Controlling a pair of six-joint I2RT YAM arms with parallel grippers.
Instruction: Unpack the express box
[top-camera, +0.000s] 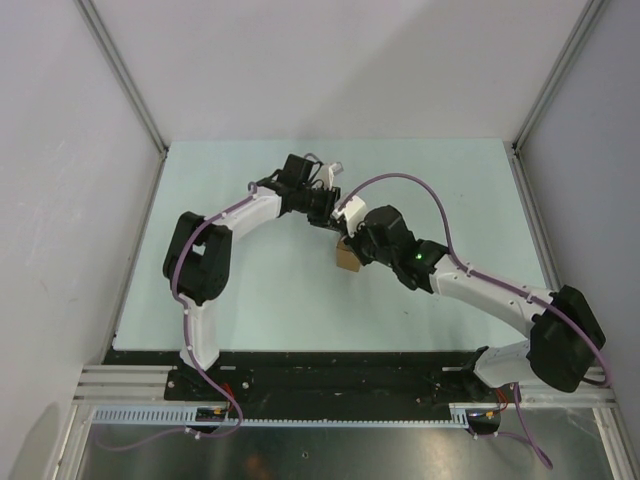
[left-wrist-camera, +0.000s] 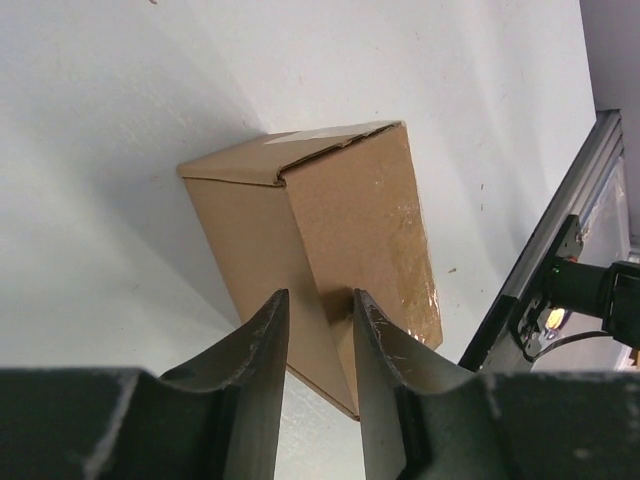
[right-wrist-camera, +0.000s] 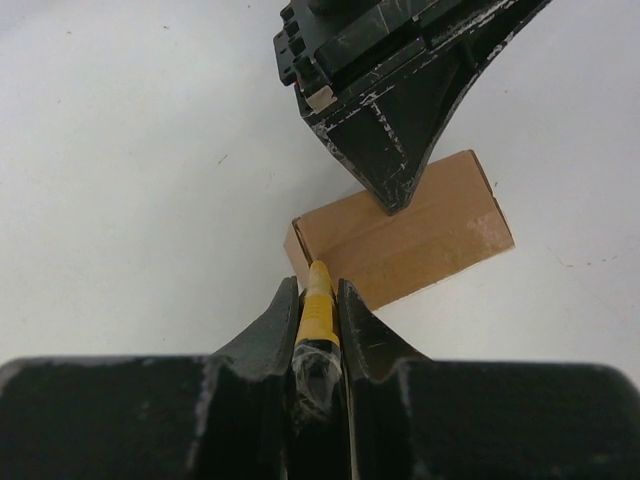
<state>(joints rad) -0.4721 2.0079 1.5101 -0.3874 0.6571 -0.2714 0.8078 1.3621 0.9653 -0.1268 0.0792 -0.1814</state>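
The express box (right-wrist-camera: 420, 245), a small brown cardboard carton with its flaps closed, lies on the pale table near the middle; it also shows in the top view (top-camera: 349, 262) and the left wrist view (left-wrist-camera: 330, 210). My left gripper (left-wrist-camera: 318, 295) has its jaws a little apart, tips resting against the box; seen from the right wrist, its fingertips (right-wrist-camera: 393, 200) touch the box's top face. My right gripper (right-wrist-camera: 318, 283) is shut on a slim yellow cutter knife (right-wrist-camera: 318, 310), whose tip touches the box's near left end. Both grippers meet over the box (top-camera: 340, 228).
The pale green table (top-camera: 250, 290) is enclosed by white walls with aluminium posts (top-camera: 120, 70). An aluminium rail (left-wrist-camera: 560, 230) and part of the right arm show at the right of the left wrist view. A purple cable (top-camera: 420, 185) arches over the right arm.
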